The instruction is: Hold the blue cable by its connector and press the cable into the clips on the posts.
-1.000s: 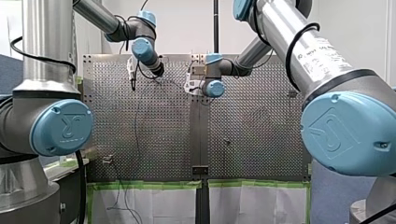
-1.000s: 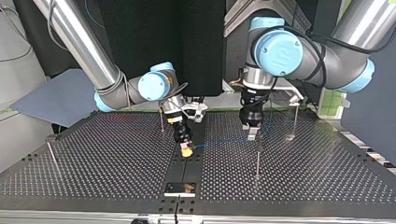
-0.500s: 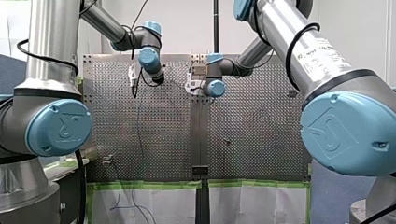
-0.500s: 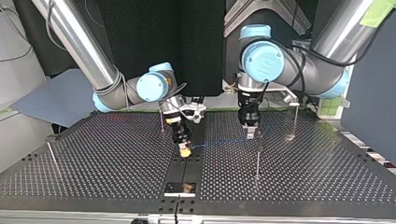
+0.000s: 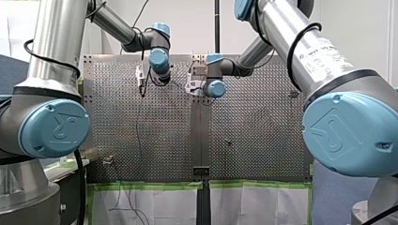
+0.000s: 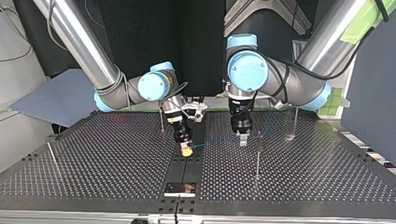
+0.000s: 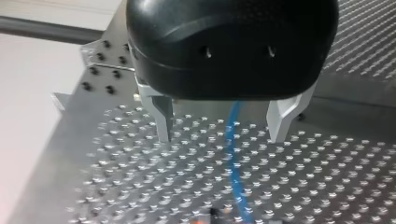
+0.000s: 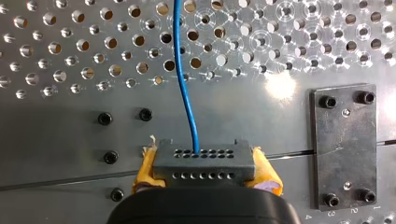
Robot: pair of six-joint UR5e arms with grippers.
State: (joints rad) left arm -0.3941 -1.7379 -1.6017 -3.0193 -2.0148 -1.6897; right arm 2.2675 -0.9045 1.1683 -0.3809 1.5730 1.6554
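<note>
My right gripper point(image 8: 204, 171) is shut on a dark grey connector point(image 8: 205, 156), which sits between its yellow pads point(image 8: 265, 171). From the connector the thin blue cable point(image 8: 185, 84) runs ahead over the perforated table. In the top view that gripper point(image 6: 186, 150) stands low at the table's middle seam, and the cable point(image 6: 217, 142) leads toward the view's right. My left gripper point(image 7: 222, 133) hovers open over the cable point(image 7: 232, 154), which lies on the table under the gap between its metal fingers point(image 7: 161, 116). In the top view it point(image 6: 243, 140) hangs just beside a thin post point(image 6: 257, 158).
More thin posts stand at the back right point(image 6: 295, 122), behind my right gripper point(image 6: 161, 120) and at the far left point(image 6: 51, 156) of the top view. A black bolted plate point(image 8: 345, 144) lies beside the connector. Green tape point(image 5: 150, 185) lines the table's near edge in the front view.
My left arm has swung toward my right gripper, leftward in the top view, and now hangs over the cable beside the post. My right gripper has kept still with the connector.
</note>
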